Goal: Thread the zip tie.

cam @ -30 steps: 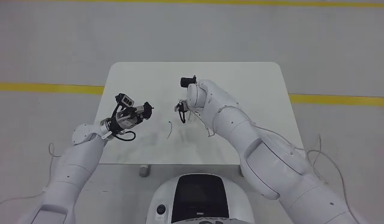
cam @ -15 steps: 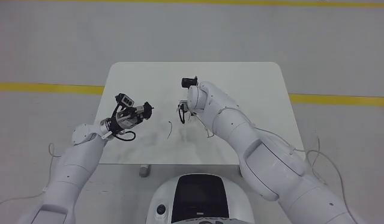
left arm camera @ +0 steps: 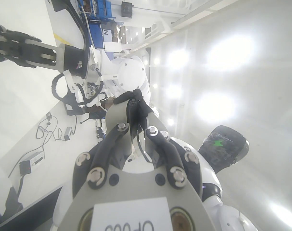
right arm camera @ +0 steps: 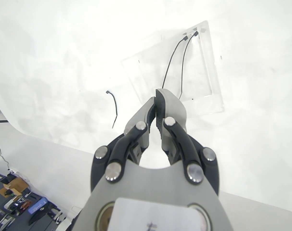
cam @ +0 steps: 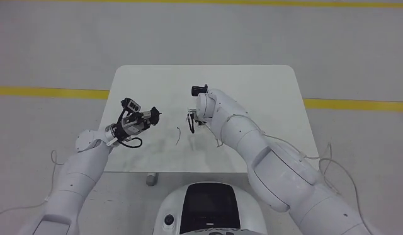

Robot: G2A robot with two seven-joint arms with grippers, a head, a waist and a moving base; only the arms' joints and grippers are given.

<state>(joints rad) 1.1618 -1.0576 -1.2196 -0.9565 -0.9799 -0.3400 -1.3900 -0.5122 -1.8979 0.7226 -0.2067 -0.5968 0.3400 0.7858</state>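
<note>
Clear tray (right arm camera: pixel 217 73) on the table (cam: pixel 252 84) holds two ties (right arm camera: pixel 170 61), side by side.
A loose tie (right arm camera: pixel 115 104) lies on the bare table just beside the tray, toward the front edge. The right gripper (right arm camera: pixel 156 100) hangs over the tray's rim, fingers closed on nothing. The left gripper (left arm camera: pixel 133 102), over the left edge, is clamped on a held tie (left arm camera: pixel 139 143).

Left arm (cam: pixel 88 154), right arm (cam: pixel 247 134), jaws closed (both)
</note>
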